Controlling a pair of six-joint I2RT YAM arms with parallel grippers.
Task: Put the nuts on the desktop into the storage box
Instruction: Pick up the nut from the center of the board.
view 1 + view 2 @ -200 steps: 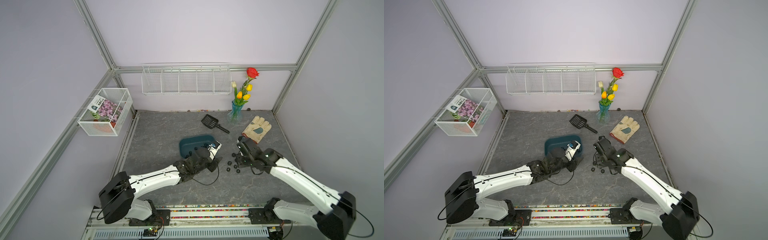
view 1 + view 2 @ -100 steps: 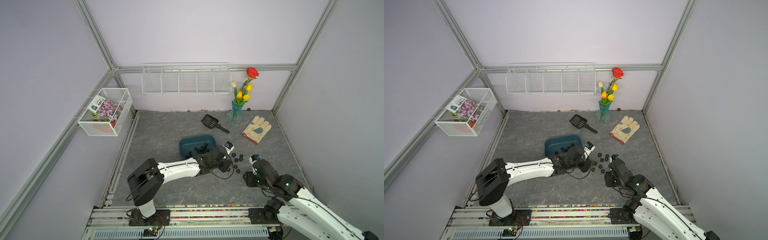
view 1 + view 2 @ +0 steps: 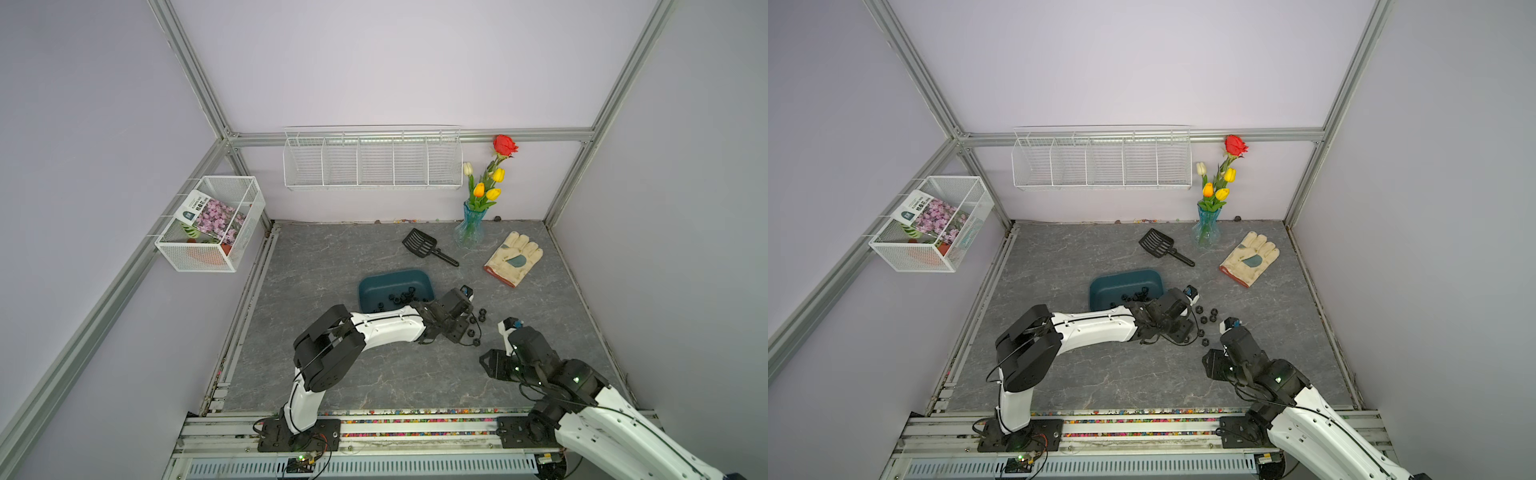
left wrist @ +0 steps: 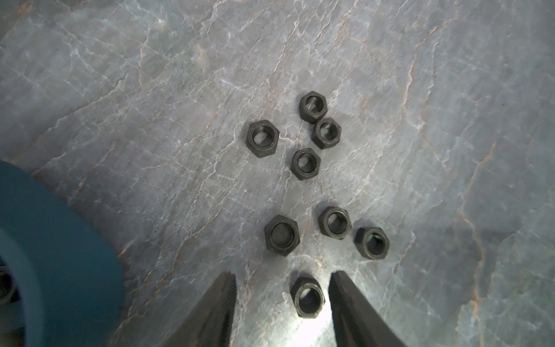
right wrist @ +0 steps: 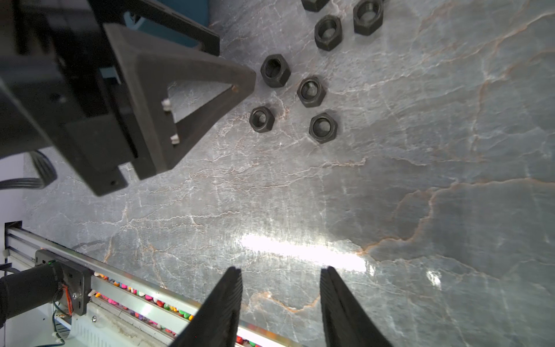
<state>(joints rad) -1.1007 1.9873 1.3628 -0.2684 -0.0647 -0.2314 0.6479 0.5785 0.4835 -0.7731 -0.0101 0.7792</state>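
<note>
Several black nuts [image 3: 482,313] lie loose on the grey desktop [image 3: 332,257], just right of the teal storage box [image 3: 395,279], which holds several more nuts [image 3: 401,297]. My left gripper [image 4: 282,273] hangs low over the loose cluster and is open. One nut [image 4: 307,297] lies flat between its jaws, closer to one finger and untouched. The box rim [image 4: 60,240] shows beside it. My right gripper [image 5: 280,268] is open and empty above bare desktop near the front rail. The cluster [image 5: 310,91] and a left finger [image 5: 180,90] show ahead of it.
A work glove [image 3: 513,257], a black slotted scoop [image 3: 424,245] and a blue vase of flowers [image 3: 471,224] stand behind the box. White wire baskets [image 3: 374,160] hang on the walls. The front rail [image 5: 135,288] runs near my right gripper.
My left arm swung right from over the storage box to above the loose nuts. My right arm drew back from the nuts toward the front rail.
</note>
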